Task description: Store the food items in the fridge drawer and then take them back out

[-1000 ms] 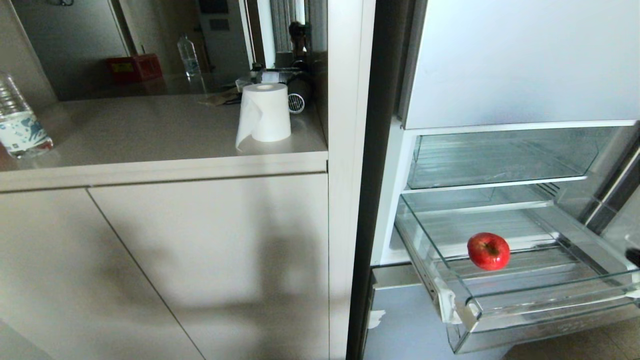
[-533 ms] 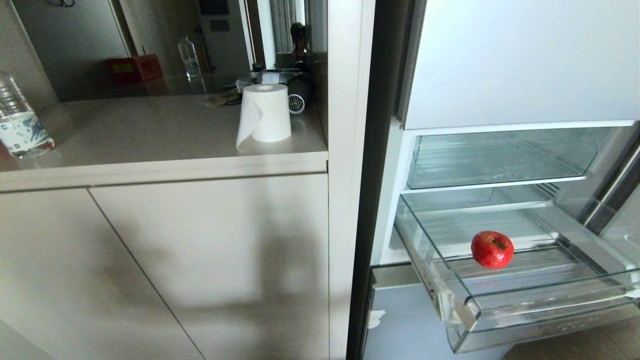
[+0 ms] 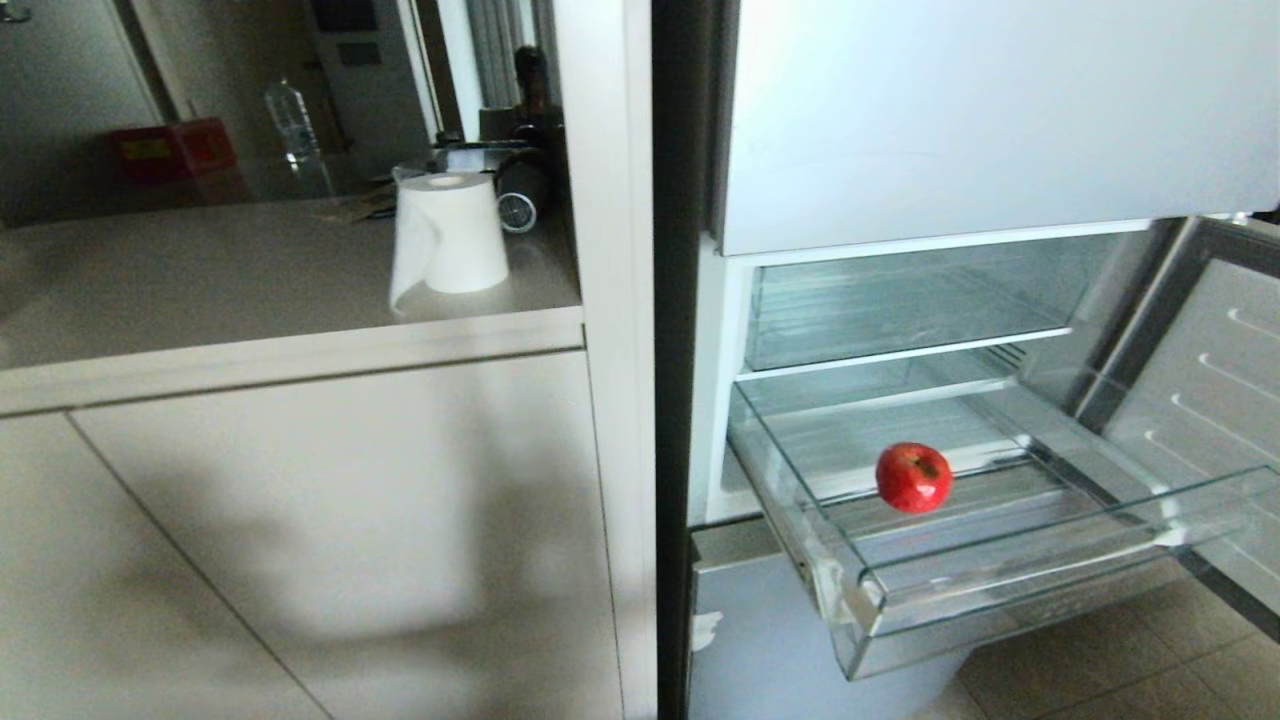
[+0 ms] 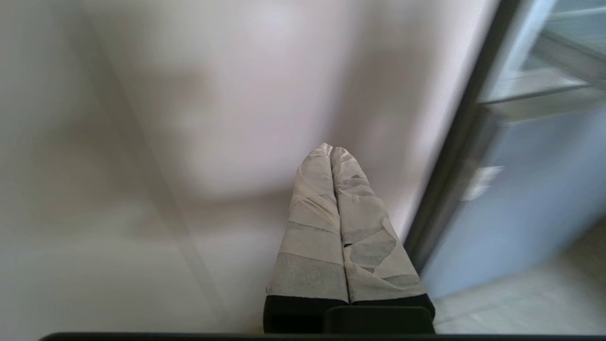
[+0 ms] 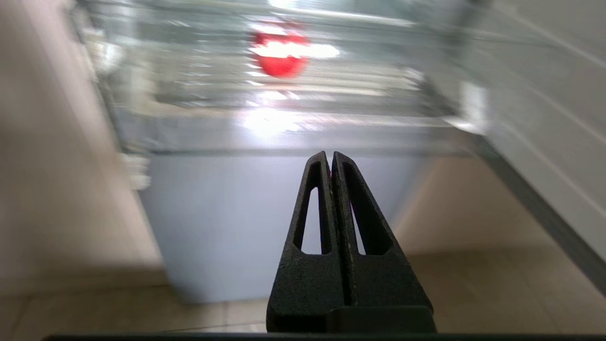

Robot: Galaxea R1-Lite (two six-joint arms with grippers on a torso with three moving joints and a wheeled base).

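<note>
In my head view, the whole picture is sliding to the left compared with a moment ago. That is my camera turning, not the things moving. The toilet paper roll (image 3: 446, 232) is sitting on the tabletop (image 3: 200, 290) in the upper left. The fridge drawer (image 3: 1000, 560) is standing pulled out at the lower right, and more of the fridge door (image 3: 1210, 400) is showing at the right edge now. The red food item (image 3: 914, 477) is lying inside the drawer, near the middle of its ribbed floor. I am not seeing the pumpkin one anywhere.

In my left wrist view, my left claw (image 4: 331, 150) is pressed shut and holding nothing, pointing at a pale cupboard front.

In my right wrist view, my right claw (image 5: 330, 155) is also squeezed shut and empty, below the drawer's front. The red one (image 5: 280, 54) is showing blurry near the top middle.

I am guessing one food is stored, and I am lining up with the fridge for what comes next.
</note>
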